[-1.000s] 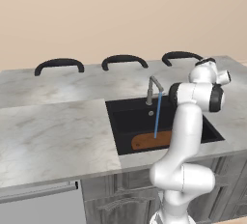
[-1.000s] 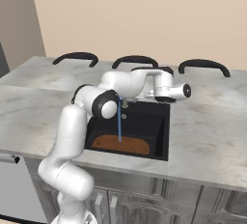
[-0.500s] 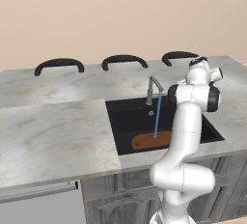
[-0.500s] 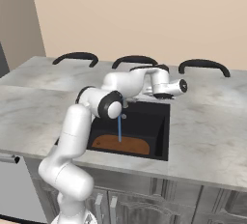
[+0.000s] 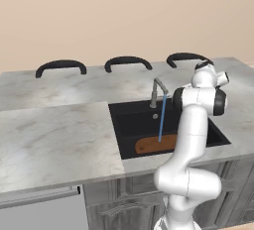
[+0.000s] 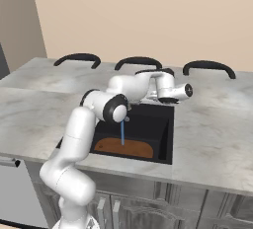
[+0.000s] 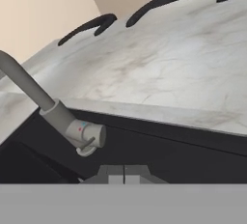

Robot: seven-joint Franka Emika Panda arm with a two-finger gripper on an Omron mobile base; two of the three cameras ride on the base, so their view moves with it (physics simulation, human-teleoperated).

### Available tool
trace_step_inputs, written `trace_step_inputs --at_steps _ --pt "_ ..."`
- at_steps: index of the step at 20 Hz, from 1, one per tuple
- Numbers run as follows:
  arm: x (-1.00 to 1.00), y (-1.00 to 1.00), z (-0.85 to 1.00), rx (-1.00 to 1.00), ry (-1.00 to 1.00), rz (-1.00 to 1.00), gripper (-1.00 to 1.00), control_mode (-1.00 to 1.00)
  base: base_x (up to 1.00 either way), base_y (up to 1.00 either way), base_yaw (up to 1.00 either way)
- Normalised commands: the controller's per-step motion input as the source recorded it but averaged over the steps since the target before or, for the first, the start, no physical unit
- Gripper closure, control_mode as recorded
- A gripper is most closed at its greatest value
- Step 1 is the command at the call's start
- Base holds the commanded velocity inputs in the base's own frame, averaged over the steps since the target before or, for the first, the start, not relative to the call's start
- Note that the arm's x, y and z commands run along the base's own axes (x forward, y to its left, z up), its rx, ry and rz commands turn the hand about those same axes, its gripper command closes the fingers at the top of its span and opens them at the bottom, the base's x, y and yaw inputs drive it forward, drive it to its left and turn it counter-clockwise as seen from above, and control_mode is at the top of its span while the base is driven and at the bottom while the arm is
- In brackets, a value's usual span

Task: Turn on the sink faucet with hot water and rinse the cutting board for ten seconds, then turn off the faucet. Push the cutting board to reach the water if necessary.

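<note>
Nearest the base, the grey marble worktop (image 5: 59, 140) carries the matte black sink (image 5: 130, 120), with dark cabinet fronts (image 6: 148, 206) below its front edge. The cutting board (image 5: 151, 144) lies flat on the basin floor against the near wall; in the right base view the same board (image 6: 123, 147) spans roughly the near half of the basin. The water (image 5: 161, 117) falls as a thin, straight, light-blue stream onto the board, meeting it near the middle of its length.

Behind the stream stands the sink faucet (image 5: 157, 91) at the rear rim of the sink, its post upright and its spout angled forward over the basin. In the hand view the faucet (image 7: 72, 126) appears close, tilted, with a small lever beneath its cylindrical body.

The white arm bends over the sink's right side, its hand (image 6: 174, 93) held above the rear rim, apart from the faucet. The fingers (image 7: 124, 174) are pressed together, holding nothing.

Farthest away, three black curved chair backs (image 5: 128, 62) rise behind the worktop, before a beige wall (image 5: 124, 11).
</note>
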Motion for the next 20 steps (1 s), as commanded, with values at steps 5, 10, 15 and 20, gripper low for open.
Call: trace_step_inputs --at_steps 5,10,15,20 --pt "0.0 0.05 -0.04 0.0 0.0 0.0 1.0 -1.0 0.0 0.0 0.0" --pt "0.0 0.0 0.0 0.0 0.0 0.0 1.0 -1.0 0.0 0.0 0.0" --pt "0.0 0.0 0.0 0.0 0.0 0.0 1.0 -1.0 0.0 0.0 0.0" --pt "0.0 0.0 0.0 0.0 0.0 0.0 1.0 -1.0 0.0 0.0 0.0"
